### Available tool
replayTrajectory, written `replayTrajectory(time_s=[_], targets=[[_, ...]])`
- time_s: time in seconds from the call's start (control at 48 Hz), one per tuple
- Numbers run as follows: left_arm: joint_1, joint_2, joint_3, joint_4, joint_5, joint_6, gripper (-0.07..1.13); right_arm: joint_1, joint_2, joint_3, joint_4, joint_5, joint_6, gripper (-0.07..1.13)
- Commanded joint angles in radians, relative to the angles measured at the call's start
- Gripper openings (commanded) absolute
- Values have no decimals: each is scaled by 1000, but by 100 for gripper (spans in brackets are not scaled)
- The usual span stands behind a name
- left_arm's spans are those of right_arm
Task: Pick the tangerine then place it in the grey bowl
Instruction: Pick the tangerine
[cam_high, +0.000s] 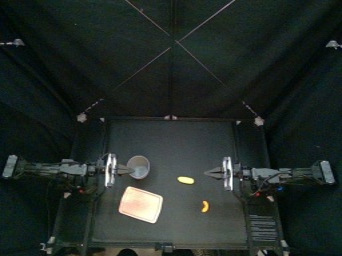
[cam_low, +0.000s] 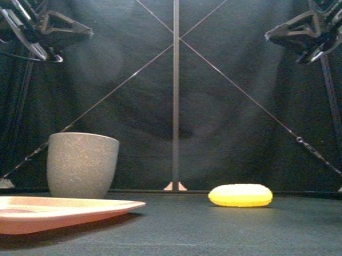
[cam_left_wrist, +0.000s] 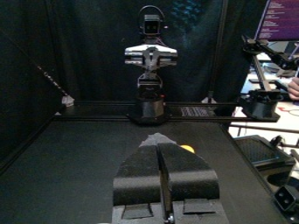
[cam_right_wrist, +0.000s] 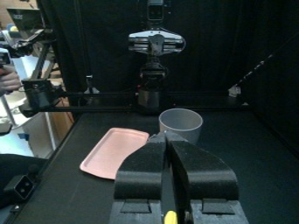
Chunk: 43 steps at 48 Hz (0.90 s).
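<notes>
Both the left gripper (cam_left_wrist: 162, 147) and the right gripper (cam_right_wrist: 172, 147) are hanging with fingers together. We are judging the tangerine (cam_high: 187, 180), lying right of the grey bowl (cam_high: 139, 167), light, stiff and slippery: best pinched across its middle.

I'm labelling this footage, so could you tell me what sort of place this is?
Probably a robotics lab booth: black curtain around a small black table, a left gripper and right gripper at its sides, toy food near a pink tray.
</notes>
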Motion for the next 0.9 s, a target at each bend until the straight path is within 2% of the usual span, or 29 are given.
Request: replayTrajectory(time_s=[0.021,0.146,0.25,0.354,0.458,0.646,0.688,0.896], targets=[[2,14,-21,2,29,3,8,11,41,-11,17,-3,20,-2],[0,14,-23,0,54,3,8,6,117,-34,100,-2,66,3],[0,14,-26,0,60,3,8,5,207,-71,227,21,127,9],[2,14,-23,0,61,3,8,5,279,-98,382,86,192,22],[2,14,-15,0,61,5,8,3,339,-106,512,161,238,50],[14,14,-12,0,61,5,8,9,370,-97,612,247,282,100],[15,14,-12,0,61,5,8,11,370,-92,638,273,301,104],[26,14,-8,0,61,5,8,29,347,-95,726,505,413,101]])
